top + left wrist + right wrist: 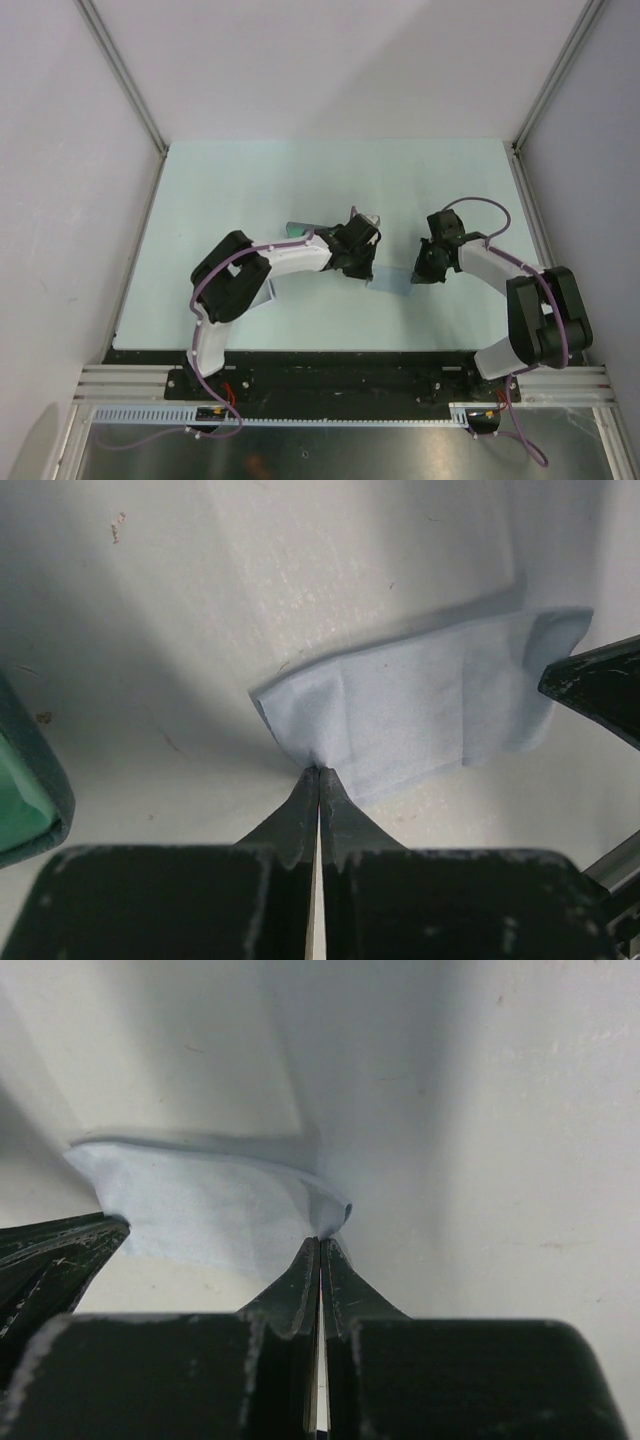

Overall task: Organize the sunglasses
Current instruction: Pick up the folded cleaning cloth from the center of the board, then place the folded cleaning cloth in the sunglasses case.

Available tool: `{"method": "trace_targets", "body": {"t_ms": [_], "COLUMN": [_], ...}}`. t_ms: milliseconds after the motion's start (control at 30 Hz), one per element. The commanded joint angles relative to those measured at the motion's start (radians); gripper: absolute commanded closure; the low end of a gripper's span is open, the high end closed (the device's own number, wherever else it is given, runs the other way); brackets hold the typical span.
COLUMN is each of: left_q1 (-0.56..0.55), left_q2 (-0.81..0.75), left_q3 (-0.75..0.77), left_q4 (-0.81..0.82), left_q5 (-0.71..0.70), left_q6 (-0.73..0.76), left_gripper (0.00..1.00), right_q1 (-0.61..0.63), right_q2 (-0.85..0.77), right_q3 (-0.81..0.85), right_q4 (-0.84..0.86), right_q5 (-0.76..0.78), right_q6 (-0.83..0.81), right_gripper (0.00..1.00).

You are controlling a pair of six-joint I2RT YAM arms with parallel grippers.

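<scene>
The sunglasses are hidden in all three views. A flat grey-blue cloth lies on the table between my two grippers. My left gripper is shut on the cloth's near left corner, which puckers at the fingertips. My right gripper is shut on the opposite corner of the cloth, where the edge curls up. In the top view the left gripper and right gripper face each other low over the table's middle. Each wrist view catches the other gripper's dark finger at its edge.
A grey case with a green inside lies just left of my left gripper and shows behind the left arm from above. A small greyish object sits past the left wrist. The pale table has walls on three sides.
</scene>
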Motion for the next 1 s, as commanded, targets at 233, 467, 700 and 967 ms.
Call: {"method": "trace_targets", "body": {"t_ms": [233, 467, 700, 967], "left_q1": [0.002, 0.007, 0.028, 0.097], "left_q2": [-0.168, -0.235, -0.3, -0.37], "left_q3": [0.008, -0.047, -0.121, -0.185], "left_q4": [-0.003, -0.009, -0.015, -0.022], "left_q5": [-0.05, -0.074, -0.137, -0.14], "left_q6": [0.035, 0.027, 0.027, 0.052], "left_gripper": [1.0, 1.0, 1.0, 1.0], "right_q1": [0.032, 0.067, 0.109, 0.188], "right_q2": [-0.101, -0.118, -0.096, -0.017], "right_q3": [0.057, 0.093, 0.143, 0.231], "right_q4": [-0.046, -0.046, -0.039, -0.036], "right_q5": [0.02, 0.02, 0.031, 0.039], "right_q6": [0.029, 0.056, 0.078, 0.128], "right_gripper": [1.0, 1.0, 1.0, 1.0]}}
